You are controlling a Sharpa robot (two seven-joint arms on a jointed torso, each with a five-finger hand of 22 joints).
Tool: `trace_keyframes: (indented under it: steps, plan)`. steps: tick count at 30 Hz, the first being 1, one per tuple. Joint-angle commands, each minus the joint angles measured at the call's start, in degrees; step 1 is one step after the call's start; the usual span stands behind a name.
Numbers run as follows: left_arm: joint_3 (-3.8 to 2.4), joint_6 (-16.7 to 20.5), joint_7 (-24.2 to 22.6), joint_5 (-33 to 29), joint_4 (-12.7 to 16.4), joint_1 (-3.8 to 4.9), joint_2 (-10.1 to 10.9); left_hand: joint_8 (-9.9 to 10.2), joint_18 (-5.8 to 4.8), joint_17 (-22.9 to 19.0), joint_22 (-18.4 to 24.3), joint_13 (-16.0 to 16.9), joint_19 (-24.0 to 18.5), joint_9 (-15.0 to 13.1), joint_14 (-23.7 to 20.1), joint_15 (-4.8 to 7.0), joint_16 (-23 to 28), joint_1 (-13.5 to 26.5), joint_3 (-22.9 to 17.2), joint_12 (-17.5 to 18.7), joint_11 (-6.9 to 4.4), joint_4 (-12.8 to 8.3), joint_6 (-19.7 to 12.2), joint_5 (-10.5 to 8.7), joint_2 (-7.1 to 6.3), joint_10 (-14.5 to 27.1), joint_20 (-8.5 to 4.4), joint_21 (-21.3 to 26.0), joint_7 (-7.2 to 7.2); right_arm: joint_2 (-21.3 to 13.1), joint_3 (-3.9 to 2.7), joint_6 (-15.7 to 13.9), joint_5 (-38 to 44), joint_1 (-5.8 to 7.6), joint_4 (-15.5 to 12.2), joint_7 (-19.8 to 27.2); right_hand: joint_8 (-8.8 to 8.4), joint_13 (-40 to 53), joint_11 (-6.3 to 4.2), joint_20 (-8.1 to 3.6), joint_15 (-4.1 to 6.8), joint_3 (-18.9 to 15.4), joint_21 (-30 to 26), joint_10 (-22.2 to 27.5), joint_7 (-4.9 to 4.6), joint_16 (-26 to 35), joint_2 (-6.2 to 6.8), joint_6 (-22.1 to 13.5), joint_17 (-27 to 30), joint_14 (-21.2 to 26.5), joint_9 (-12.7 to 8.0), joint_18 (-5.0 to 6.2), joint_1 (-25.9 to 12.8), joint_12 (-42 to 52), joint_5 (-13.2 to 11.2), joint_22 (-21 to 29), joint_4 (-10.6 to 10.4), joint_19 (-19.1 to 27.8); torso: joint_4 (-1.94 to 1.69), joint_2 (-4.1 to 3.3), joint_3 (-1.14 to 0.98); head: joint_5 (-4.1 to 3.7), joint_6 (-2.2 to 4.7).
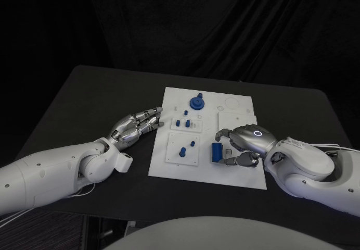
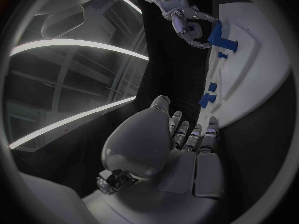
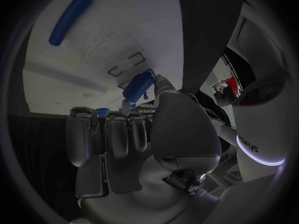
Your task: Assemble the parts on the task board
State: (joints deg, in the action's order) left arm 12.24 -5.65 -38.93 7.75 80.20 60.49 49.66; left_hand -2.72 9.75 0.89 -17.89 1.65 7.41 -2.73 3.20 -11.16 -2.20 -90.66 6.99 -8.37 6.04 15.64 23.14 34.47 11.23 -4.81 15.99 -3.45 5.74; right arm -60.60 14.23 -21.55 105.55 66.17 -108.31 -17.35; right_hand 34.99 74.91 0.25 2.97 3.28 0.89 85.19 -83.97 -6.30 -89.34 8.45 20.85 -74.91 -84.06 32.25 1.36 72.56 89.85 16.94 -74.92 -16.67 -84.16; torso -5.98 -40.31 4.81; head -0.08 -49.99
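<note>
The white task board lies mid-table. On it are a round blue part, small blue parts and short pegs. A blue cylinder lies near the board's right side. My right hand arches over it, one finger beyond it and the thumb on its near side. In the right wrist view the thumb tip touches the cylinder, and the other fingers stay off it. My left hand hovers above the table at the board's left edge, fingers stretched out and holding nothing.
The black table surrounds the board, with bare surface to the left and at the back. Another blue peg lies on the board in the right wrist view. Empty outlined slots mark the board's far right corner.
</note>
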Motion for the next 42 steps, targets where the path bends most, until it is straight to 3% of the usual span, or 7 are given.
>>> trace_keyframes:
  steps: [1,11,18,26,35,42]
  plan:
    - [-0.05,-0.91,-1.21,-0.11,0.05,-0.13,-0.13,-0.26,-1.03,0.09,0.08,0.06,0.17,-0.04,-0.1,-0.48,-0.21,-0.42,-0.49,-0.24,-0.13,-0.02,0.16,-0.23,0.12,-0.02,0.16,-0.27,0.32,0.15,-0.01,0.28,0.5,-0.2,0.08,-0.84,0.84,15.09,0.45,0.35,-0.26,0.46,-0.26,-6.03,0.19,0.38,-0.34,0.28,-12.55,-5.38,-0.04,0.03,0.99,0.15,-0.39,-13.24,0.17,-3.1,0.01,0.0,0.01,-0.02,-0.01]
    - [-0.05,-0.98,-1.14,-0.11,0.06,-0.15,-0.09,-0.27,-1.05,0.09,0.06,0.07,0.19,-0.05,-0.08,-0.5,-0.22,-0.43,-0.55,-0.31,-0.1,-0.01,0.21,-0.25,0.18,-0.05,0.16,-0.28,0.38,0.6,-0.02,0.86,0.51,-0.81,0.37,-0.79,2.1,15.09,0.33,0.28,-0.18,0.74,-0.39,-6.03,0.31,0.44,-0.66,0.15,-12.42,-5.35,-0.21,0.06,2.59,0.15,-0.49,-13.21,0.58,-3.04,0.03,0.0,0.01,0.18,-0.01]
    - [-0.05,-1.06,-1.11,-0.11,0.03,-0.16,-0.09,-0.3,-1.09,0.11,0.08,0.09,0.2,-0.07,-0.05,-0.56,-0.25,-0.43,-0.65,-0.37,0.03,0.01,0.36,-0.27,0.26,-0.1,0.19,-0.29,0.48,0.62,-0.03,-0.46,0.51,-0.97,0.49,-0.36,5.1,15.09,0.08,0.12,0.02,1.05,-0.22,-6.03,0.64,0.31,-2.1,1.74,-12.73,-5.42,-0.16,0.01,3.95,0.15,-0.63,-13.28,0.95,-3.16,0.0,-0.02,0.01,0.14,-0.01]
    - [-0.05,-1.17,-1.08,-0.11,-0.01,-0.18,-0.16,-0.32,-1.12,0.11,0.12,0.1,0.2,-0.08,-0.02,-0.6,-0.28,-0.43,-0.72,-0.43,0.09,0.03,0.47,-0.28,0.3,-0.15,0.2,-0.29,0.61,0.46,-0.03,-1.18,0.51,-1.01,0.4,-0.2,5.62,15.09,-0.01,0.03,0.1,1.07,-0.18,-6.03,0.72,0.32,-2.06,1.65,-12.71,-5.42,-0.35,-0.01,4.88,0.15,-0.64,-13.3,1.7,-3.19,0.01,0.0,0.01,0.21,-0.01]
    - [-0.05,-1.22,-1.03,-0.11,0.01,-0.21,-0.05,-0.33,-1.14,0.11,0.07,0.11,0.23,-0.09,-0.03,-0.62,-0.28,-0.42,-0.75,-0.47,0.13,0.04,0.54,-0.28,0.32,-0.18,0.2,-0.3,0.68,-0.2,-0.03,-3.2,0.51,-1.01,-0.07,0.18,6.98,15.09,-0.24,-0.14,0.29,0.97,0.44,-6.03,1.0,0.24,-3.96,3.23,-12.89,-5.46,-0.93,-0.17,3.86,0.15,-0.72,-13.52,1.33,-3.54,0.04,-0.01,0.01,0.43,-0.01]
    - [-0.05,-1.27,-1.01,-0.11,0.0,-0.23,-0.01,-0.36,-1.16,0.12,0.06,0.12,0.25,-0.1,-0.01,-0.65,-0.3,-0.4,-0.81,-0.55,0.22,0.07,0.65,-0.29,0.35,-0.24,0.2,-0.32,0.8,-1.08,-0.03,-4.76,0.5,-1.01,-0.92,0.55,7.44,15.09,-0.51,-0.33,0.51,0.34,0.85,-6.03,1.34,0.22,-4.6,4.95,-12.95,-5.48,-1.82,-0.28,2.33,0.15,-0.72,-13.66,0.81,-3.77,0.04,-0.01,0.01,0.47,-0.01]
